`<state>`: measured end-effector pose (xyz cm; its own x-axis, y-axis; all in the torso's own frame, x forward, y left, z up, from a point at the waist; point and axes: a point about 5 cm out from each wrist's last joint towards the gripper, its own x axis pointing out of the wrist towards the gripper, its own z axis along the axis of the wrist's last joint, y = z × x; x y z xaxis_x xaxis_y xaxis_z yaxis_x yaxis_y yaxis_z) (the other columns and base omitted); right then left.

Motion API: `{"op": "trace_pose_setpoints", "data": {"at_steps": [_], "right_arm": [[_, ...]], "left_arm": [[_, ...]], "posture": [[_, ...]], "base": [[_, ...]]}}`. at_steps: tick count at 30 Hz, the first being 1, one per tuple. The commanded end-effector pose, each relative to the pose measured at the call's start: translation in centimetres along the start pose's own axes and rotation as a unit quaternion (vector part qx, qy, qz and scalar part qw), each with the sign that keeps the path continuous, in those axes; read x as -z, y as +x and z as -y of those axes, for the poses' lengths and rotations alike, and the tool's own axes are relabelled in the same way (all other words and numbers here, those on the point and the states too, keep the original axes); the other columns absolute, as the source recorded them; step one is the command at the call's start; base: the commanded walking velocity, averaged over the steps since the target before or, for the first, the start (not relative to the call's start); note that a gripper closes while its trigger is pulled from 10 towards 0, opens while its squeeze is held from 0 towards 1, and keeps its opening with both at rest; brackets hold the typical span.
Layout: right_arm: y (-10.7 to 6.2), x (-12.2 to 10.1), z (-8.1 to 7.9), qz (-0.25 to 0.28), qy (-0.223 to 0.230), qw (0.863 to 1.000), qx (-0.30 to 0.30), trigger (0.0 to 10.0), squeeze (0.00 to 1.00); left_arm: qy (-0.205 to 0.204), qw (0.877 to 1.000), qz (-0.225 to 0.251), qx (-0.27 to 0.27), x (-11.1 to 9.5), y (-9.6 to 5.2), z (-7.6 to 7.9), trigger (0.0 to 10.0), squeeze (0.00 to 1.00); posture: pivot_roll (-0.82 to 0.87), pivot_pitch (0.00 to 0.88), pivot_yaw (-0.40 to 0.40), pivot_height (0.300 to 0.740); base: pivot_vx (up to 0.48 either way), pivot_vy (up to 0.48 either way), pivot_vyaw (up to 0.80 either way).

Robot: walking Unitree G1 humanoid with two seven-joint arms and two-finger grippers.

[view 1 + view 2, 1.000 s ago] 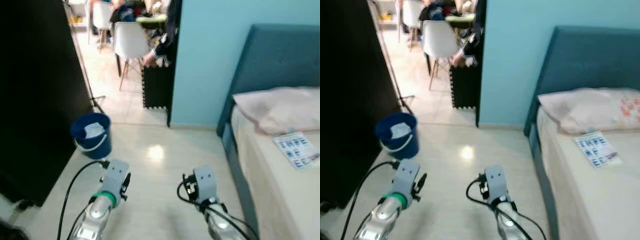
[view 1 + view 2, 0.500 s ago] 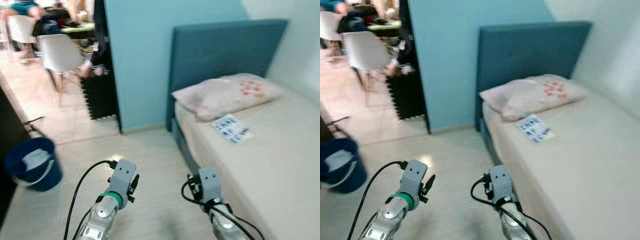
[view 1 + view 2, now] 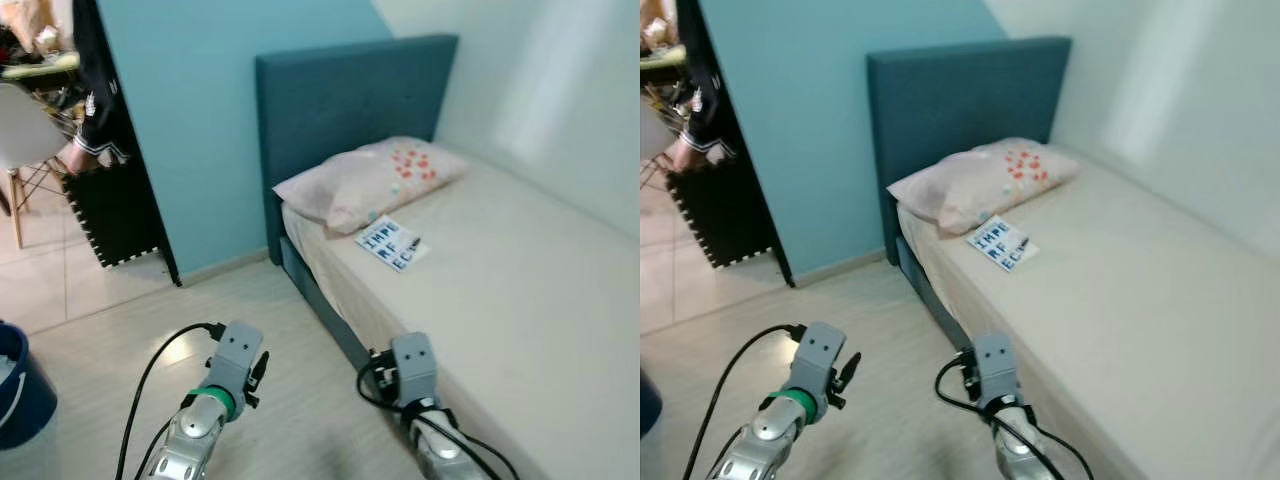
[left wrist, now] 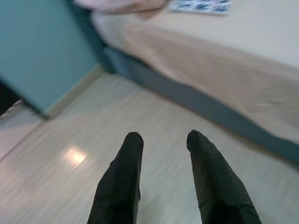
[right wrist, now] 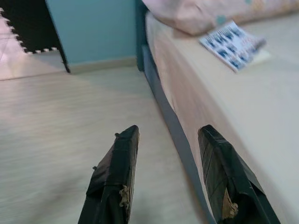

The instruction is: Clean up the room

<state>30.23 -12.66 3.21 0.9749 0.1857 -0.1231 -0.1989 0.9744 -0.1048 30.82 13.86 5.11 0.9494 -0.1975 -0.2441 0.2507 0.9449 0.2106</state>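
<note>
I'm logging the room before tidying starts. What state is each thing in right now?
Left gripper: open, empty, held above the floor.
Right gripper: open, empty, beside the bed edge.
Pillow: lying at the head of the bed, against the headboard.
Printed sheet: lying flat on the mattress, just below the pillow.
Blue bucket: standing upright on the floor, cut off by the frame edge.
</note>
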Motion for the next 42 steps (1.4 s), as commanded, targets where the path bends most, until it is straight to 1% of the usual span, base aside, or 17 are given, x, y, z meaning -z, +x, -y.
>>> {"op": "trace_pose_setpoints", "data": {"at_steps": [1, 14, 32, 42], "right_arm": [[-0.25, 0.44, 0.50, -0.011, -0.002, 1.000, 0.007, 10.0, 0.00], [-0.35, 0.57, 0.50, -0.013, 0.000, 1.000, 0.008, 10.0, 0.00], [-0.34, 0.56, 0.54, -0.013, 0.001, 1.000, 0.009, 10.0, 0.00], [-0.29, 0.47, 0.48, -0.011, 0.001, 1.000, 0.010, 10.0, 0.00]], "left_arm": [[-0.007, 1.000, -0.007, 0.013, 0.32, -0.09, 0.62, 10.0, 0.00], [-0.024, 0.999, 0.005, 0.023, -0.11, -0.14, 0.88, 10.0, 0.00], [-0.025, 0.999, 0.001, 0.022, -0.06, -0.09, 0.81, 10.0, 0.00], [-0.017, 1.000, -0.008, 0.019, 0.23, -0.11, 0.58, 10.0, 0.00]], "posture": [[-0.10, 0.000, 0.089, 0.740], [-0.10, 0.000, 0.091, 0.740], [-0.10, 0.000, 0.093, 0.740], [-0.10, 0.000, 0.094, 0.740]], "base": [[0.000, 0.000, -0.79], [0.000, 0.000, -0.79], [0.000, 0.000, -0.79], [0.000, 0.000, -0.79]]}}
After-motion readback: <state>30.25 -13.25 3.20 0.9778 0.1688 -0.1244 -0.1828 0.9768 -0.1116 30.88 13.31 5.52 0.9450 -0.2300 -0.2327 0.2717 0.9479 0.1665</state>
